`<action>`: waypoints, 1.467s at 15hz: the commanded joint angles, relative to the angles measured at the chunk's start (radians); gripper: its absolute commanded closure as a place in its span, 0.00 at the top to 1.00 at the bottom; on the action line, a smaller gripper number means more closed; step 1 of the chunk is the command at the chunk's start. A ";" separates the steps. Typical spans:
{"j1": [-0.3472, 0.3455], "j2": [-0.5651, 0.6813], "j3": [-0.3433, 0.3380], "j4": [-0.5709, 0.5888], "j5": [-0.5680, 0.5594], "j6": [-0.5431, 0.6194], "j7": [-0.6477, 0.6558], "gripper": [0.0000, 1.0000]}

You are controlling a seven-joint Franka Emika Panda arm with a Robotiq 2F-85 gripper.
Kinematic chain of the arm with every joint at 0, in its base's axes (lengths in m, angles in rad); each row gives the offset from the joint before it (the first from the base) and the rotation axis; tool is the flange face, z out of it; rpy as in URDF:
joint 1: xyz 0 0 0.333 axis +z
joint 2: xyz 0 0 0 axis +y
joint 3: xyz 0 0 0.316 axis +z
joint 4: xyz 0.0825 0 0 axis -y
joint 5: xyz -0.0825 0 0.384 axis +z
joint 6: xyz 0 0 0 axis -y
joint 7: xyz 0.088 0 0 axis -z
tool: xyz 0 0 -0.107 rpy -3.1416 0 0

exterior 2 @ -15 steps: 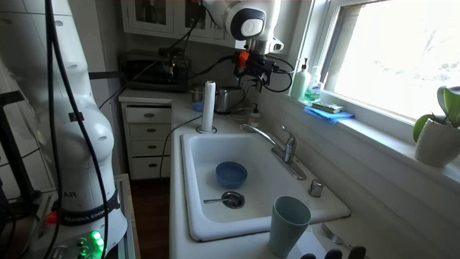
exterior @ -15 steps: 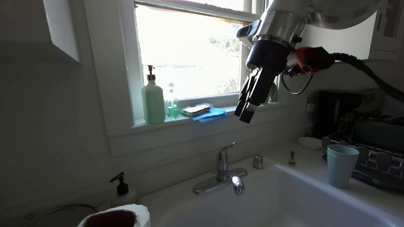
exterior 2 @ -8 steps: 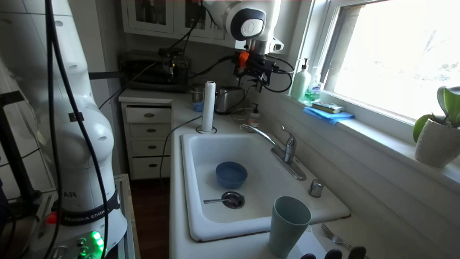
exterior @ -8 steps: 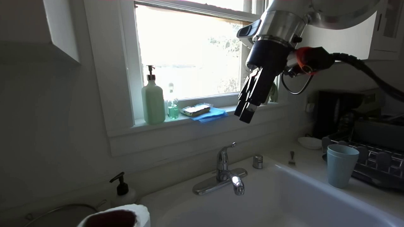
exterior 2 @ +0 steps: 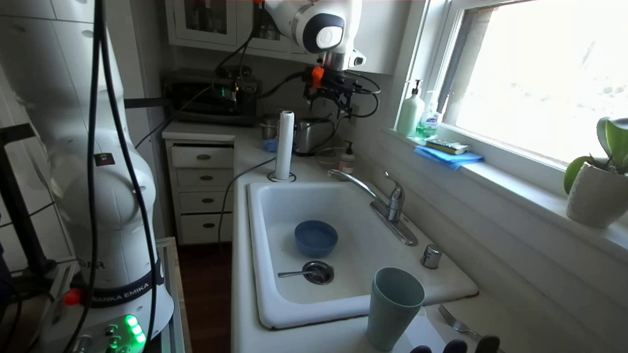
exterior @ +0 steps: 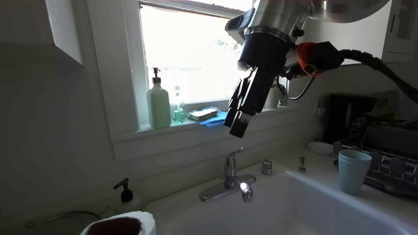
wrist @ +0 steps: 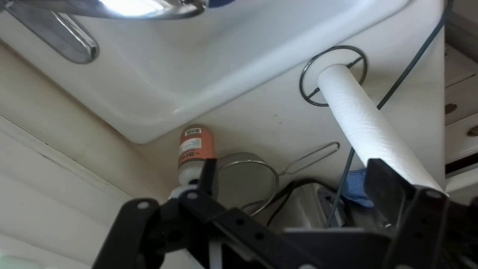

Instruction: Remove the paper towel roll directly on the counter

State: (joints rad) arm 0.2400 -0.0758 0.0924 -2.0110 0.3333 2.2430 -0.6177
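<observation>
In an exterior view: gripper (exterior: 233, 126) hangs high, fingers down and canted frame-left, faucet (exterior: 230, 169) below it in frame. Paper towel roll (exterior: 148, 225) shows only its top end at the bottom edge, hollow core up. So it lies lower, frame-left and toward the camera, well apart from the tips. Jaws seen edge-on, spread not readable here.

In an exterior view: paper towel roll (exterior 2: 284, 144) stands upright on the counter (exterior 2: 314, 170), just beside the sink (exterior 2: 314, 309) rim. Long axis vertical. Gripper (exterior 2: 325, 107) also points down, offset to the window (exterior 2: 549, 59) side of it. Depth gap hard to judge. Single arm, so no choice of hand.

Wrist view: jaws spread wide, nothing held between them. Roll (wrist: 373, 123) runs from its wire base (wrist: 313, 93) at the sink edge to its top near the frame-right finger (wrist: 384, 186), which covers part of it. It sits outside the gap.

My read: everything turns on that sideways offset. Needs a shift toward frame right, away from the window, until the gap straddles the top, then down along the axis. Drop early and that finger probably clips the roll and tips it.
</observation>
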 commanded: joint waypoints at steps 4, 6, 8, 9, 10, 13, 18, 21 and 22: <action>0.002 0.145 0.091 0.193 0.025 -0.039 0.004 1.00; -0.006 0.102 0.101 0.135 -0.002 -0.008 0.026 1.00; -0.008 0.129 0.106 0.161 -0.003 -0.011 0.025 1.00; -0.009 0.136 0.106 0.166 -0.003 -0.012 0.025 1.00; -0.010 0.138 0.107 0.169 -0.003 -0.012 0.025 1.00; -0.018 0.211 0.117 0.234 0.067 -0.029 -0.063 1.00; -0.034 0.304 0.157 0.322 0.155 -0.052 -0.151 1.00; -0.041 0.356 0.189 0.379 0.177 -0.085 -0.182 1.00; -0.041 0.370 0.199 0.397 0.179 -0.103 -0.185 1.00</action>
State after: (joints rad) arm 0.2210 0.2335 0.2510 -1.7019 0.4747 2.2060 -0.7627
